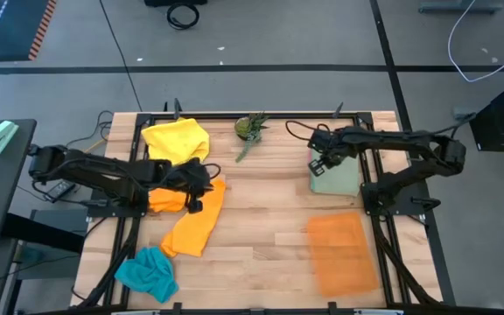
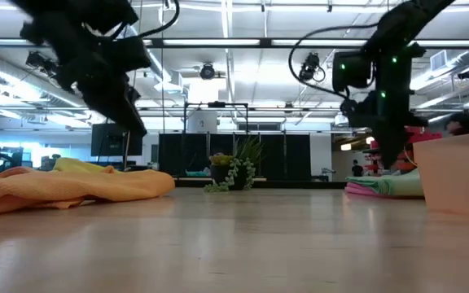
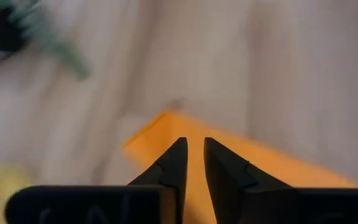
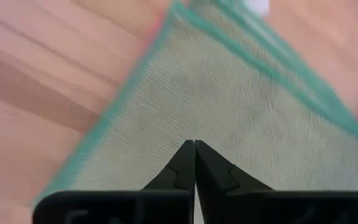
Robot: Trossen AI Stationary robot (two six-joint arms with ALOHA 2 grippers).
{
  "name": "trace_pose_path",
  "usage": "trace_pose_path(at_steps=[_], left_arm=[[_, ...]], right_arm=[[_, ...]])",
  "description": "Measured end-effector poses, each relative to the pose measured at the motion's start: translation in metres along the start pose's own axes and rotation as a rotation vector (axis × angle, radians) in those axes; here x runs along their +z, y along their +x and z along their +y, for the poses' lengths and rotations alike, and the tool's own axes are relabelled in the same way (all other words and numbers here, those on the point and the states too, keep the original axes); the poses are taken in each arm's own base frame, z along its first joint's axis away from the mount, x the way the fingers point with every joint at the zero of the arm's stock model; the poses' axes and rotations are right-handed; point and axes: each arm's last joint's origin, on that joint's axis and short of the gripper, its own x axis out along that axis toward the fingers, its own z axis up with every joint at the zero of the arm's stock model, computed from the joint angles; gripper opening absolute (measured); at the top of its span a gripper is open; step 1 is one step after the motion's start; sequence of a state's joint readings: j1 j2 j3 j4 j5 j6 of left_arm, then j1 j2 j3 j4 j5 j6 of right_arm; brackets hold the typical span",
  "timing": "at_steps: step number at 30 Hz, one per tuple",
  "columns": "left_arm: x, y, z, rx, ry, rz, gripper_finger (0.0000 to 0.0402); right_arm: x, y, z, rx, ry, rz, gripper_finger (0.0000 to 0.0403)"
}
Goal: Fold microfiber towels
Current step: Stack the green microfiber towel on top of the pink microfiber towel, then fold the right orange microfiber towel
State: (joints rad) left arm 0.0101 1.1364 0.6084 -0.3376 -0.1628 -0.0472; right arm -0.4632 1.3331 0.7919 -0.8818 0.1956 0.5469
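Note:
An orange microfiber towel (image 1: 195, 223) lies rumpled and stretched out at the table's left. My left gripper (image 1: 201, 182) hangs over its far end, fingers a little apart with only the orange cloth (image 3: 272, 174) below them. A yellow towel (image 1: 178, 140) lies bunched at the far left and a teal one (image 1: 147, 271) at the near left. At the right a pale green towel with a teal hem (image 4: 229, 106) lies folded flat on the table (image 1: 339, 181). My right gripper (image 4: 194, 144) is shut and points down above it. In the low view pink cloth shows under the green (image 2: 381, 187).
A small green spiky plant (image 1: 250, 129) stands at the far middle. An orange box-like thing stands at the near right. Bare wood (image 1: 265, 236) spans the table's middle between the two arms.

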Motion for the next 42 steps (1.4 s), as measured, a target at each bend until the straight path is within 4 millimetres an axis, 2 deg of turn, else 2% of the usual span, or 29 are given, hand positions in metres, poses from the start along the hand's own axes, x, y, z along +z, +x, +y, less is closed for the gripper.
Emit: trace_pose_path(at_steps=[5, 9, 12, 15, 20, 23, 27, 33, 39, 42], left_arm=[[0.017, -0.023, 0.018, 0.247, -0.051, 0.131, 0.0099], [0.019, -0.023, 0.057, 0.346, -0.177, 0.152, 0.0124], [0.012, -0.015, 0.086, 0.283, -0.237, 0.202, 0.0136], [0.007, -0.007, 0.101, 0.134, -0.221, 0.217, 0.0146], [0.009, 0.004, 0.087, -0.146, -0.057, 0.194, 0.0169], [0.015, 0.015, 0.072, -0.186, -0.009, 0.173, 0.0181], [0.027, 0.041, 0.057, -0.206, -0.025, 0.109, 0.0192], [0.015, 0.077, 0.048, -0.227, -0.033, 0.218, 0.0192], [0.009, 0.086, 0.033, -0.272, -0.058, 0.285, 0.0177], [0.011, 0.086, 0.022, -0.289, -0.062, 0.28, 0.0144]], right_arm=[[0.005, -0.033, 0.02, 0.074, -0.025, -0.224, 0.0032], [-0.011, -0.054, 0.052, 0.209, -0.089, -0.452, 0.0036], [-0.03, -0.06, 0.076, 0.3, -0.159, -0.572, 0.0035], [-0.051, -0.061, 0.097, 0.364, -0.237, -0.614, 0.0035], [-0.08, -0.058, 0.123, 0.41, -0.335, -0.647, 0.0035], [-0.092, -0.055, 0.134, 0.386, -0.334, -0.693, 0.0035], [-0.099, -0.048, 0.147, 0.383, -0.331, -0.73, 0.0035], [-0.108, -0.039, 0.154, 0.375, -0.372, -0.696, 0.0035], [-0.117, -0.037, 0.154, 0.366, -0.425, -0.667, 0.0035], [-0.117, -0.037, 0.153, 0.354, -0.441, -0.666, 0.0035]])
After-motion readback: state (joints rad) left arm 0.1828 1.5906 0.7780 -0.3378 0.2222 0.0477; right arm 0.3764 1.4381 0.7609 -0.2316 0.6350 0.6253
